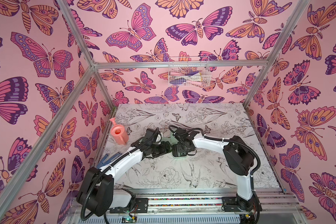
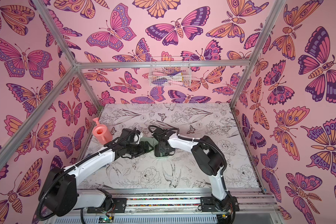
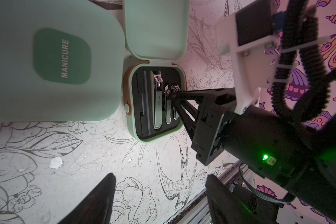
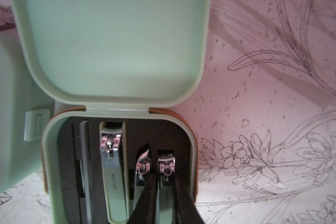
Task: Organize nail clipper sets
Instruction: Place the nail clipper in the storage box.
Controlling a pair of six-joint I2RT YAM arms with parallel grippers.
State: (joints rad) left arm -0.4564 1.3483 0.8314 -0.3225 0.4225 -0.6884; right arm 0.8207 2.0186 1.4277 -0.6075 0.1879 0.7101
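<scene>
The open mint-green case (image 1: 179, 155) lies on the table (image 1: 202, 174) just below the centre of the frame in both top views, its lid (image 4: 113, 54) thrown back and three clippers seated in the black tray; a closed case (image 3: 56, 58) marked MANICURE sits just beside it. The right gripper (image 4: 164, 175) reaches into the tray, fingers narrowly parted either side of the small clipper (image 4: 166, 164); whether they pinch it cannot be told; the left gripper (image 3: 160, 175) hangs spread wide over the table, holding nothing.
</scene>
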